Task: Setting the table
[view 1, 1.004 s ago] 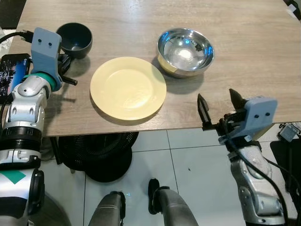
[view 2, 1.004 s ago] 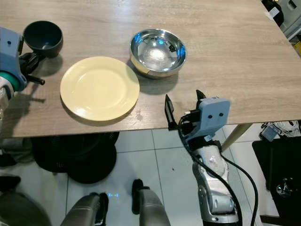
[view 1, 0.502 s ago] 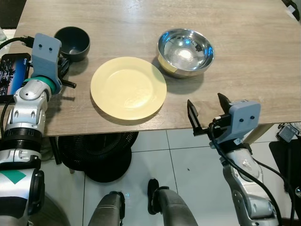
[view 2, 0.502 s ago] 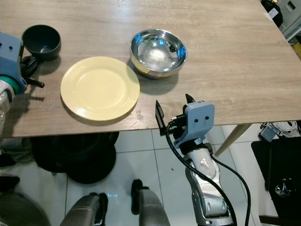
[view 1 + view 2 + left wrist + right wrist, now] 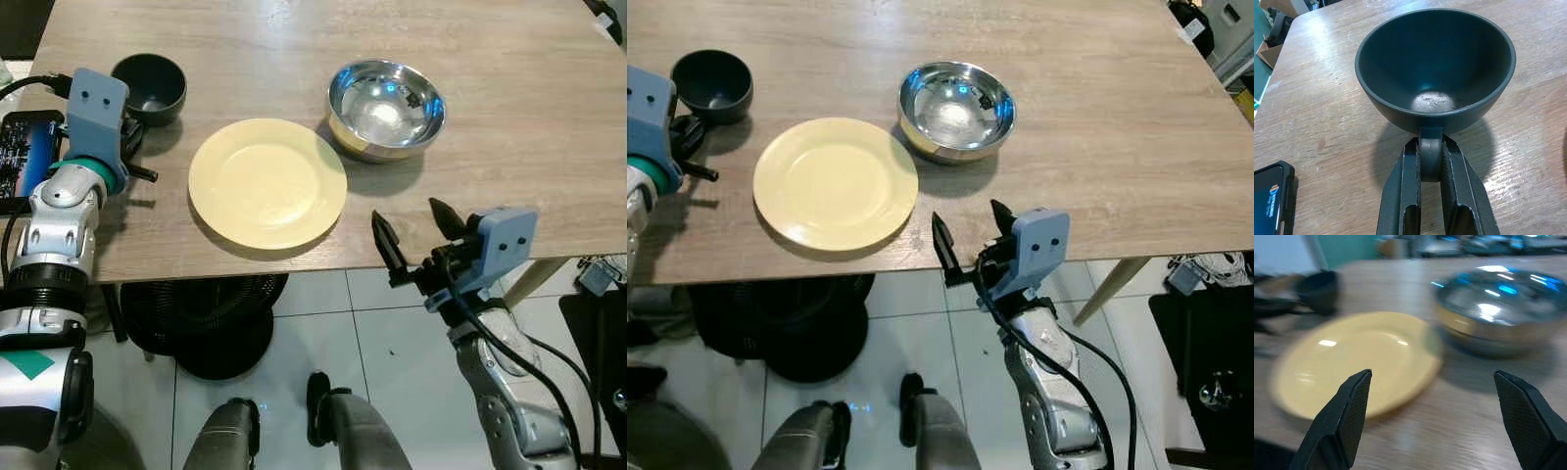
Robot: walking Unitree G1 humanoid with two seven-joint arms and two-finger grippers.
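- The cup (image 5: 1435,73) is being gripped by its handle (image 5: 1430,153) between the clenched fingers (image 5: 1400,188) of the left gripper (image 5: 137,157), at the table's (image 5: 509,117) far left.
- The cup is being kept just ahead of that gripper, seemingly resting on the wood; whether it is slightly lifted cannot be told.
- A phone (image 5: 1267,198) in a black case is seen lying beside the left gripper, off to one side.
- The right gripper (image 5: 419,235) is being held at the table's near edge with its fingers (image 5: 1342,416) spread wide and nothing between them.
- Ahead of the right gripper, the plate (image 5: 267,182) is seen toward its left finger and the steel bowl (image 5: 386,108) toward its right finger; neither is being touched.
- The bowl is standing just beside the plate's far right rim, possibly touching it.
- The step in hand is judged to be the placing of the cup beside the plate, with the right gripper being readied for the plate or the bowl.
- Next, the cup would need to be settled flat and the left fingers opened, then drawn straight back along the handle so that the cup is not tipped.
- For the right gripper, a low approach over the table edge is called for; the plate's thin rim leaves little to pinch, and the polished bowl could slip.
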